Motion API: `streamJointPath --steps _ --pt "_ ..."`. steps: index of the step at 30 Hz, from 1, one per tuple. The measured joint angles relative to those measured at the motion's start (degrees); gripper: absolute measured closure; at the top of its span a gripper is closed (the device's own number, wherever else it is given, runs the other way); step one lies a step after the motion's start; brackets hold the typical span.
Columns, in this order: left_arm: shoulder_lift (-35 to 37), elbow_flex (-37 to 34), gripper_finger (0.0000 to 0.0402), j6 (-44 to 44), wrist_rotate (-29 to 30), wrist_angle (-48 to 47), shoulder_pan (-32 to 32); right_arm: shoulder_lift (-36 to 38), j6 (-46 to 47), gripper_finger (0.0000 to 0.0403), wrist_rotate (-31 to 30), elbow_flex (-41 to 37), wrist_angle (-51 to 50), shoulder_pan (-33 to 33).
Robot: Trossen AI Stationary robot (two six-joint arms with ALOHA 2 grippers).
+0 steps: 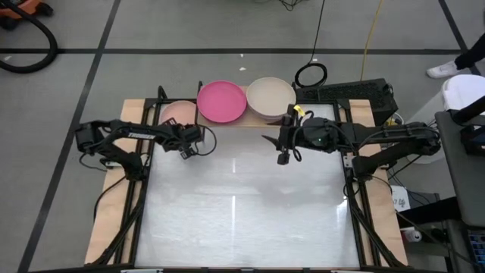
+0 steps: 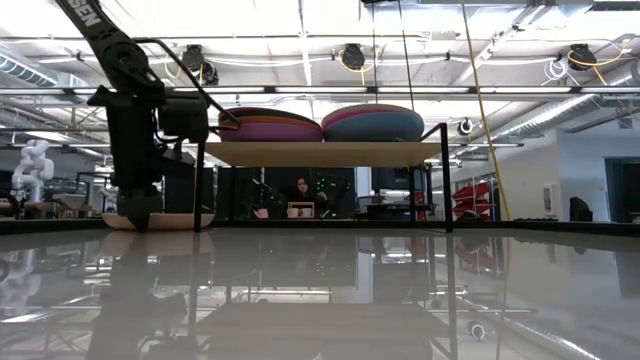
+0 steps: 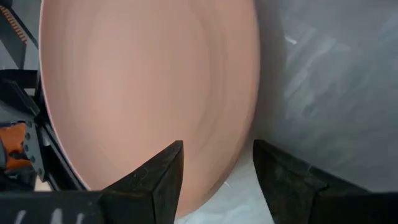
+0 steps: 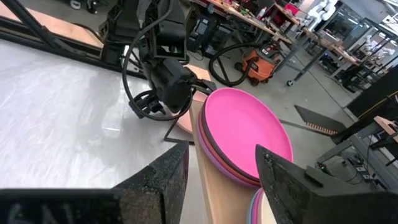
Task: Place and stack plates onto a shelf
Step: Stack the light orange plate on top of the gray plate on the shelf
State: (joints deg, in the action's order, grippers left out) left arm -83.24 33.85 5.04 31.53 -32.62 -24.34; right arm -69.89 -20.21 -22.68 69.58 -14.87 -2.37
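The light-wood shelf (image 2: 320, 153) stands at the table's far edge and carries two stacks of plates. A hot pink plate (image 1: 221, 101) tops the left stack and a beige plate (image 1: 270, 97) tops the right stack. A light pink plate (image 1: 176, 112) lies flat on the table, left of the shelf. My left gripper (image 3: 217, 177) is open and low over this plate's near rim: one finger over the plate's inside, the other outside the rim. My right gripper (image 4: 221, 180) is open and hovers over the table in front of the shelf, touching nothing. My left gripper comes from above, pointing down, with its open fingers on either side of the light pink plate's rim (image 3: 239, 155). The plate lies flat on the table (image 2: 160, 220). Whether a finger touches the plate, I cannot tell.
The shelf's thin black legs (image 2: 445, 180) stand on the table. The near half of the white tabletop (image 1: 242, 220) is bare. Cables and a black ring (image 1: 311, 74) lie on the floor beyond the table. A person sits far off in the room (image 2: 300, 190).
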Motion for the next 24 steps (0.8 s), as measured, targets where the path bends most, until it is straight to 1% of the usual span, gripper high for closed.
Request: streamJointPath --steps 4,6,8,13,14,18,21,22,24 --pt "-0.7 0.2 0.0207 0.0 0.0 0.2 -0.6 0.0 0.0 0.0234 0.0 -0.1 0.0 0.0" --pt "-0.7 0.1 0.0227 0.1 -0.2 0.3 -0.6 0.0 0.0 0.0234 0.0 -0.1 0.0 0.0" --pt "-0.8 0.1 0.0262 0.5 -0.7 0.3 -0.6 0.0 0.0 0.0234 0.0 -0.1 0.0 0.0" --pt "-0.9 0.1 0.0371 0.1 -3.5 -0.5 -0.8 0.0 0.0 0.0234 0.0 -0.1 0.1 0.0" --pt "-0.7 0.3 0.0383 0.3 -3.9 -1.5 -0.7 0.0 0.0 0.0234 0.0 -0.1 0.1 0.0" --pt "0.9 1.3 0.0388 3.9 -5.8 -6.9 1.9 0.0 0.0 0.0234 0.0 -0.1 0.1 0.0" --pt "3.6 2.6 0.0389 7.4 -6.0 -9.7 5.5 0.0 -0.2 0.0234 0.0 -0.1 0.2 0.0" --pt "4.4 3.2 0.0389 9.5 -5.7 -11.3 6.7 0.0 -0.2 0.0234 0.0 -0.1 0.4 0.0" --pt "6.6 4.5 0.0389 14.4 -2.3 -16.1 8.9 0.0 -0.2 0.0234 0.0 -0.1 0.6 0.0"
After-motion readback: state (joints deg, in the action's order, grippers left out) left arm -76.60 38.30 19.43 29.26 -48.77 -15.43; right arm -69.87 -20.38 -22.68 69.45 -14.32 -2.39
